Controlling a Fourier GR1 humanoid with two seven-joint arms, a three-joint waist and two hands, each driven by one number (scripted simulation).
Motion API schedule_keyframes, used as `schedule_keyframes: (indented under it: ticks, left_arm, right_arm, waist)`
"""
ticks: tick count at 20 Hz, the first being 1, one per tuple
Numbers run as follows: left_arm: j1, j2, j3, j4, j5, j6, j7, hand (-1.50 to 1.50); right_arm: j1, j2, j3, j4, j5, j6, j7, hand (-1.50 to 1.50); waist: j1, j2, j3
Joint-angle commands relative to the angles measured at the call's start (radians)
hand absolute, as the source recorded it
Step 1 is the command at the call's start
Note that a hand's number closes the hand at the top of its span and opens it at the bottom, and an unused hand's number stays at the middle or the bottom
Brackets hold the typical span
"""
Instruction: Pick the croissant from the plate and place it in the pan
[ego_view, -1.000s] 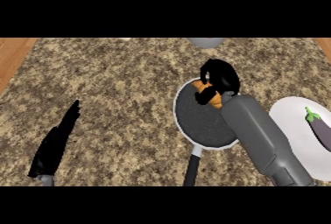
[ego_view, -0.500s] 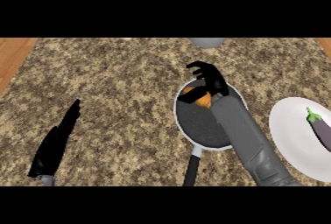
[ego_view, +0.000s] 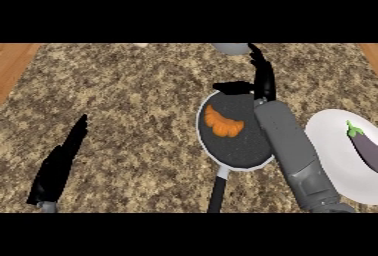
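Observation:
An orange croissant (ego_view: 224, 124) lies in the black pan (ego_view: 240, 150), in its upper left part. My right hand (ego_view: 260, 79) is open above the pan's far rim, fingers straight and pointing away, thumb stretched left; it holds nothing. Its grey forearm crosses the pan's right side. A white plate (ego_view: 332, 150) at the right edge carries only a purple eggplant (ego_view: 365, 146). My left hand (ego_view: 60, 163) rests open at the lower left, fingers up, apart from everything.
The pan's black handle (ego_view: 218, 192) points toward the lower edge. A grey bowl-like object (ego_view: 232, 48) sits at the counter's far edge, just left of my right fingertips. Wooden floor shows at the far left and right corners.
My right hand has let go of the croissant, which now lies in the pan. The hand opened and moved up, away from the croissant and past the pan's far rim.

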Motion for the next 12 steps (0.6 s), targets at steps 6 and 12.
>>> schedule_keyframes:
  ticks: [6,12]
  left_arm:
    - [0.016,0.008,0.040,0.039,0.010,-0.008,-0.049,0.00]
    - [0.009,-0.012,0.047,0.088,-0.011,0.013,-0.068,0.00]
  right_arm:
    - [0.124,-0.168,-0.168,-0.079,-0.149,0.040,-0.107,-1.50]
    - [0.323,-0.331,-0.185,-0.226,-0.197,0.235,-0.180,-1.50]
  waist:
    - [-0.032,-0.010,-0.001]
    - [-0.046,-0.013,-0.002]
